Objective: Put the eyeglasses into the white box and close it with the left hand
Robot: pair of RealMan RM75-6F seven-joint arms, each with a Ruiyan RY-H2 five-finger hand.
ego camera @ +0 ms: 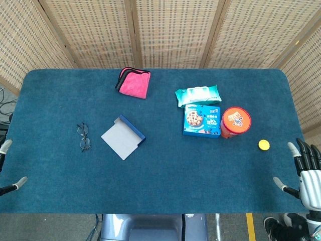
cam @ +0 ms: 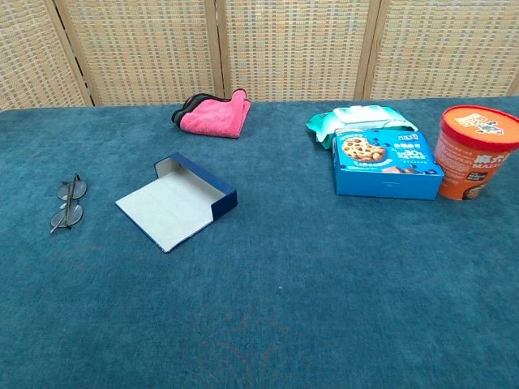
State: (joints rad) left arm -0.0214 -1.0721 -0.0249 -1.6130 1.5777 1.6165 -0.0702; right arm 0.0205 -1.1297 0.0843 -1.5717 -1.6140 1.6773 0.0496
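The eyeglasses [ego camera: 84, 137] [cam: 68, 203] lie folded on the blue cloth, left of the box. The box [ego camera: 123, 136] [cam: 177, 201] lies open, white inside with a dark blue rim, its lid flat toward the near side. Only fingertips of my left hand [ego camera: 10, 168] show at the left edge of the head view, well apart from the glasses and holding nothing. At the lower right corner my right hand [ego camera: 305, 173] is open, fingers spread, beside the table edge. The chest view shows neither hand.
A pink folded cloth [ego camera: 134, 82] [cam: 213, 115] sits at the back. Right of centre are a green wipes pack [ego camera: 198, 95] [cam: 358, 120], a blue cookie box [ego camera: 201, 120] [cam: 384, 162], an orange tub [ego camera: 235, 122] [cam: 477, 151] and a small yellow cap [ego camera: 264, 145].
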